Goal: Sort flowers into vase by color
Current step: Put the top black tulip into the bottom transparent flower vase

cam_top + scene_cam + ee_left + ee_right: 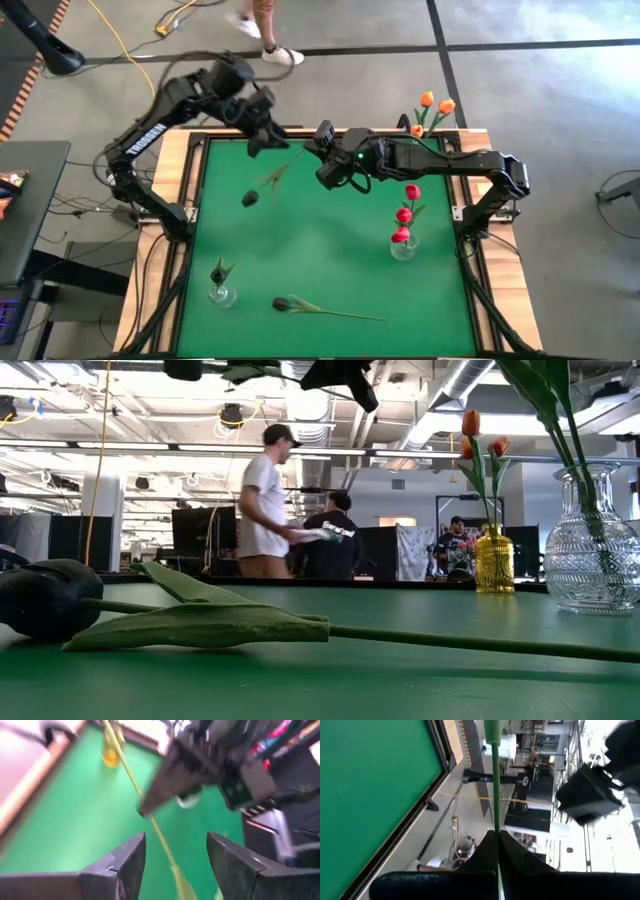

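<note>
Red tulips (405, 214) filled one clear glass vase (404, 248); orange tulips (432, 108) a yellow one. Right gripper (497, 836) pinched a dark tulip's green stem (493, 780) aloft, left gripper (176, 856) open beside. Another dark-headed tulip (322, 309) lay unsorted on the green table (320, 250).

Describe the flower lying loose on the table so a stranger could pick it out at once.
Start at the green table and go to its near edge, between the small clear vase at the near left corner and the red tulips' vase on the right. The dark tulip lies flat there, stem pointing right. Unlike every other flower, it is neither in a vase nor held by a tool.
</note>
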Controlling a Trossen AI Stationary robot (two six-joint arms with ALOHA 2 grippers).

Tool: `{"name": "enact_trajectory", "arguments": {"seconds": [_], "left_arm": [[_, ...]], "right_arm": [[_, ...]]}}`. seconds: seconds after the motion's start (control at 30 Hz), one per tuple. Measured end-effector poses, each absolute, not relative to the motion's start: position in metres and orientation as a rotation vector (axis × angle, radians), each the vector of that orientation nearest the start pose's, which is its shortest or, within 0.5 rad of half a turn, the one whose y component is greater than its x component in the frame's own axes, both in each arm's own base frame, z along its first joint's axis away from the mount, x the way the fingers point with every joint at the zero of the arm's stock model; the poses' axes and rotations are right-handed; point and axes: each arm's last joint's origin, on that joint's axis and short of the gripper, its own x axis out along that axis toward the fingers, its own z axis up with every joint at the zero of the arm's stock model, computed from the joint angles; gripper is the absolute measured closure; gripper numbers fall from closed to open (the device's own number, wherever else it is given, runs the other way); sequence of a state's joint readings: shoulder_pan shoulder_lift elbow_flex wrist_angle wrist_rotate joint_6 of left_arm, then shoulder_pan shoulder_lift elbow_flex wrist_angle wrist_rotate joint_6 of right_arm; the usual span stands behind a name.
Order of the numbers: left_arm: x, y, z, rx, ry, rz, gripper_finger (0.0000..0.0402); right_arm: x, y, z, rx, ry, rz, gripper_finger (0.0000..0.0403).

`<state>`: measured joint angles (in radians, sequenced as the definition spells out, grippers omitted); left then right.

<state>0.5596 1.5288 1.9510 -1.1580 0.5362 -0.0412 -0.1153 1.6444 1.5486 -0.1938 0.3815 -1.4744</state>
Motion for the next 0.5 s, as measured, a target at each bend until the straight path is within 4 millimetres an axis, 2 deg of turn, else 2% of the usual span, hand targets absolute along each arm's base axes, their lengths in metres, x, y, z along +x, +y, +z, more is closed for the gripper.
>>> {"name": "enact_trajectory", "arguments": {"seconds": [0.1,0.27,0.37,0.5], "left_arm": [[0.230,0.137,0.483,-0.306,0.559,0.099,0.0200],[0.211,0.137,0.515,-0.118,0.477,0.249,0.0201],[0.204,0.136,0.525,-0.057,0.453,0.297,0.0202],[0.198,0.132,0.529,-0.015,0.451,0.332,0.0203]], "right_arm": [[0.375,-0.057,0.377,-1.422,0.560,-0.165,0.0380],[0.370,-0.074,0.388,-1.173,0.450,-0.109,0.0380],[0.364,-0.088,0.400,-1.001,0.399,-0.106,0.0380],[0.356,-0.108,0.416,-0.722,0.294,-0.091,0.0380]]}}
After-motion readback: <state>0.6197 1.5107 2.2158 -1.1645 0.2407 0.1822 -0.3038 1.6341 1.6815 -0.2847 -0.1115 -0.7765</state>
